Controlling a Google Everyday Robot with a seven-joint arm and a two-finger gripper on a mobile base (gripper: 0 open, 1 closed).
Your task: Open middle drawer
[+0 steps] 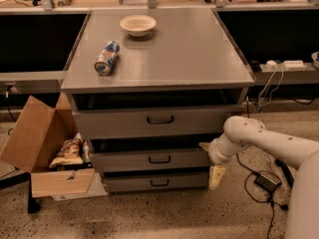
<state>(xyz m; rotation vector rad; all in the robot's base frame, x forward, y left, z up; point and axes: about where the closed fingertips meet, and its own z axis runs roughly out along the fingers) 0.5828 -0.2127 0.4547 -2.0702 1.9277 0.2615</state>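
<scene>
The grey cabinet has three drawer fronts stacked one above the other. The middle drawer has a flat grey front with a small dark loop handle at its centre. A dark gap shows above it. My gripper is at the right end of the middle drawer's front, well to the right of the handle. It is open, with one beige finger at the drawer's top edge and the other hanging below it. It holds nothing.
The tall top drawer and the slim bottom drawer each carry a handle. A can lies on the cabinet top, with a bowl behind it. An open cardboard box stands at the left. Cables and an adapter lie at the right.
</scene>
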